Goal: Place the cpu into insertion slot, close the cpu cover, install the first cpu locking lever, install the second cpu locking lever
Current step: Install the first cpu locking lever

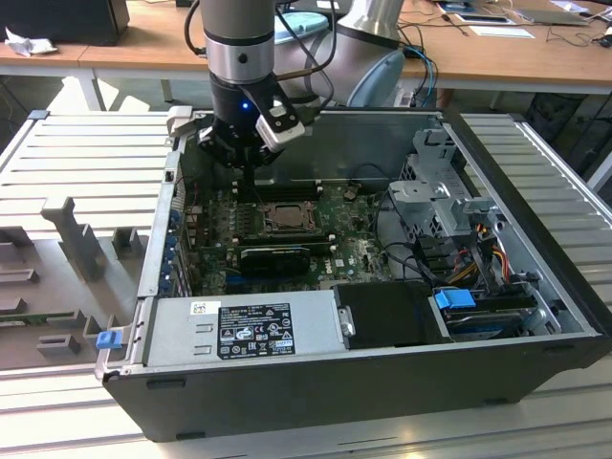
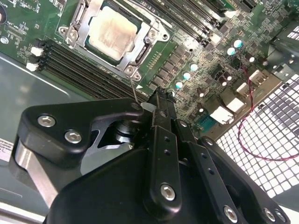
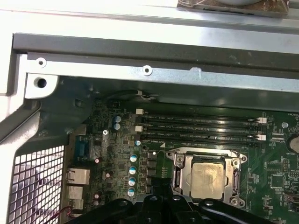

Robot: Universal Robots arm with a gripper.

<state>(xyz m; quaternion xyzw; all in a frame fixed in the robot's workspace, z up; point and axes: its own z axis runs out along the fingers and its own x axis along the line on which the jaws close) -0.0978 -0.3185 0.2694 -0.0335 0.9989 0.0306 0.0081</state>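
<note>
The cpu [image 2: 113, 31] lies in the insertion slot [image 2: 79, 18], its dull silver top facing up. The cpu cover [image 2: 140, 55] lies flat around it as a metal frame. In the first wrist view the cpu [image 3: 208, 179] sits inside the cover [image 3: 179, 171] too. My gripper [image 2: 156, 98] hangs just off one edge of the socket with its black fingers shut together and nothing between them. A thin wire lever [image 2: 135, 93] runs from the socket's corner to the fingertips; I cannot tell whether they touch. In the exterior view the gripper [image 1: 251, 180] is low over the board, behind the cpu [image 1: 284, 218].
The open computer case [image 1: 535, 316] holds the green motherboard [image 1: 349, 244], memory slots [image 3: 201, 128] beside the socket, a power supply [image 1: 249, 325] in front, and drive cages and cables [image 1: 449, 220] on the exterior view's right. A perforated rear wall [image 2: 275, 144] stands close to the gripper.
</note>
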